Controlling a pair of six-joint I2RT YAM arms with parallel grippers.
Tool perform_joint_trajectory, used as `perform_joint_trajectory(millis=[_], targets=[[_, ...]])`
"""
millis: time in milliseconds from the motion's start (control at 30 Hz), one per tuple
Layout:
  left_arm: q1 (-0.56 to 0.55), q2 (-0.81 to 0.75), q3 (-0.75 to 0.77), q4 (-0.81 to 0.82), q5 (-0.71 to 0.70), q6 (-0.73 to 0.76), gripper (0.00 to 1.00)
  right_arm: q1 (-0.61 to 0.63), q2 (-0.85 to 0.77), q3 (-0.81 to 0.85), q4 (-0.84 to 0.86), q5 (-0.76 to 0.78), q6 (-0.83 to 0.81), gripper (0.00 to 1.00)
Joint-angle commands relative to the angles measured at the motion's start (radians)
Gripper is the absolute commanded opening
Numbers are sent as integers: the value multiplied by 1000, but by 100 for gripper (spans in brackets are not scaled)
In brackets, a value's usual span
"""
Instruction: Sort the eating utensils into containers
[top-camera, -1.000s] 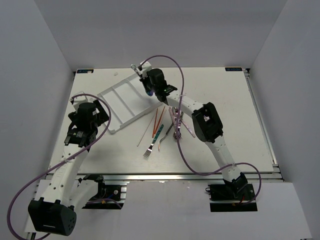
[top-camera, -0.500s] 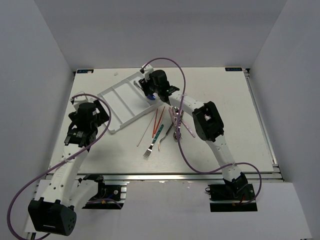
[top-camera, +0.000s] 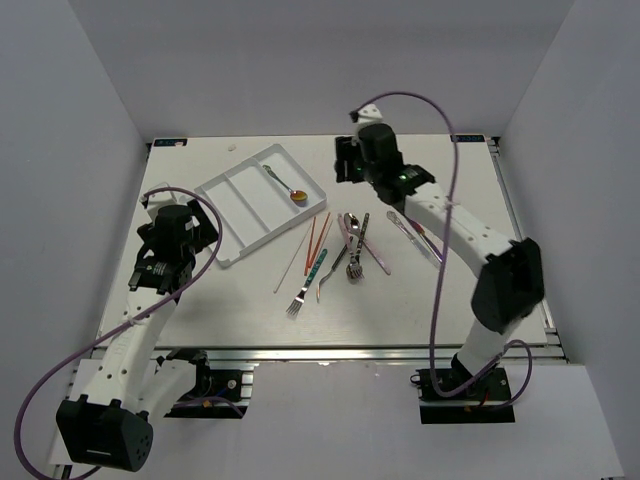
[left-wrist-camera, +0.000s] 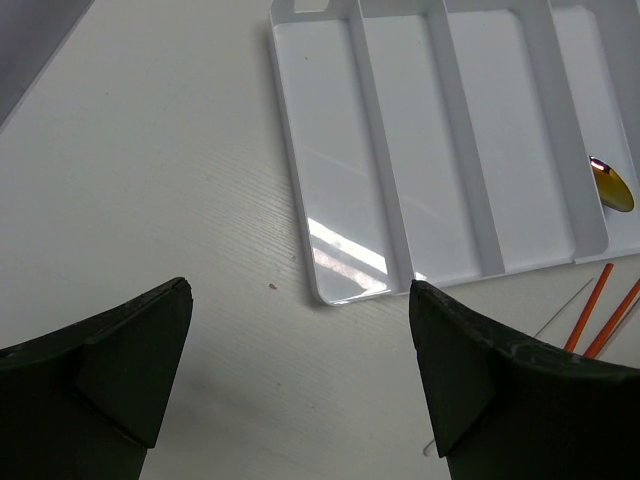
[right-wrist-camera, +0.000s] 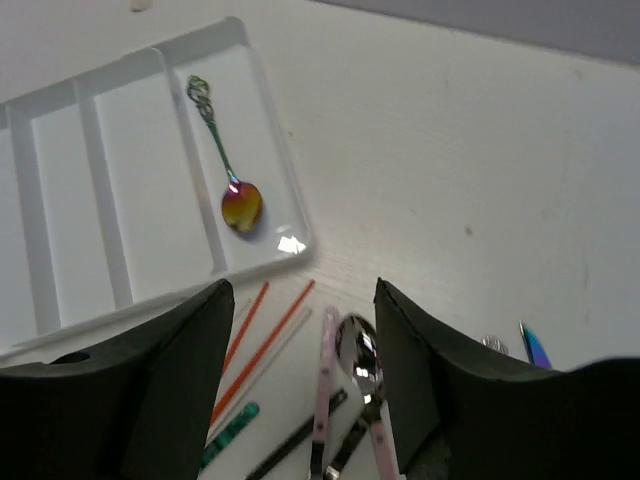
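Spoon (right-wrist-camera: 226, 165) now lies in the end slot of the tray (right-wrist-camera: 150, 190), upper left. Right hand (right-wrist-camera: 300, 292) has lifted away, wide and empty. One sorted; more wait on the counter (right-wrist-camera: 450, 150).

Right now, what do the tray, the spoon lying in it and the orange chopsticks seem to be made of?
The tray looks like glossy white moulded plastic: light glares off its floor. The spoon seems metal with an iridescent coating: its bowl shines gold to purple. The orange chopsticks are thin and evenly coloured, perhaps plastic or painted wood; I cannot tell which.
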Motion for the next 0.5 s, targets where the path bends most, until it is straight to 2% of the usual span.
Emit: perform_joint_trajectory(millis=[0, 67, 100, 167, 200, 300, 367, 467], targets=[[9, -3, 28, 11, 10, 4, 98, -13, -110, -240, -153, 178, 272, 63], [9, 0, 28, 11, 11, 4, 98, -13, -153, -329, -104, 193, 289, 58], [9, -2, 28, 11, 11, 4, 98, -13, -170, -378, -66, 199, 294, 49], [9, -3, 27, 11, 11, 4, 98, -13, -162, -388, -57, 201, 271, 39], [9, -3, 25, 12, 11, 4, 98, -13, -138, -385, -82, 196, 262, 38], [9, -2, 24, 12, 13, 4, 98, -13, -116, -399, -90, 158, 187, 43], [10, 5, 22, 14, 20, 4, 98, -18, -132, -458, -77, 154, 144, 44], [9, 11, 24, 17, 31, 4, 98, -29, -165, -555, -6, 68, 61, 44]])
